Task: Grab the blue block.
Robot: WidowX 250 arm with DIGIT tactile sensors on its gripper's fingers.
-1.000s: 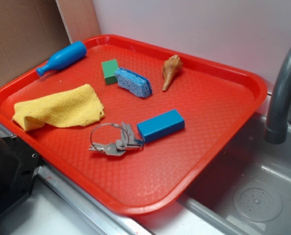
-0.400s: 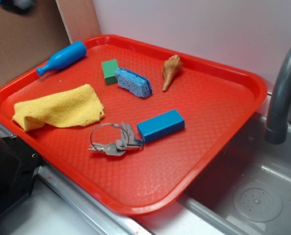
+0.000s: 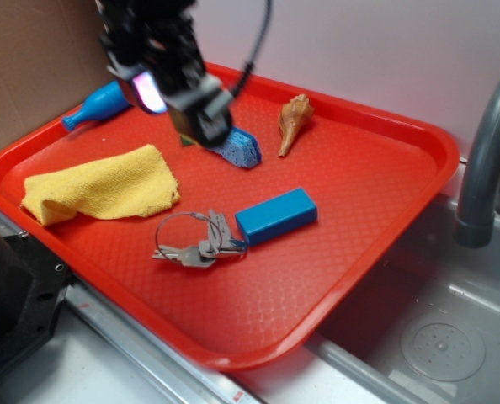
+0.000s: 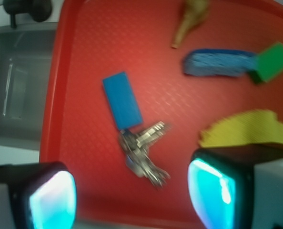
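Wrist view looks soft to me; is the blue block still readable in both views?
Wrist view: blurred throughout, yet the blue block reads clearly beside the keys. Exterior view: the block is sharp; only the pincer is smeared.

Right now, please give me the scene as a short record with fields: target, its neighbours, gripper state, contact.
target: blue block, lying flat on the red tray
nearest neighbour: key bunch, at the block's end
other blue items: sponge; bottle-shaped toy
also on tray: yellow cloth, seashell, green block
gripper: open, holds nothing
contact with target: none
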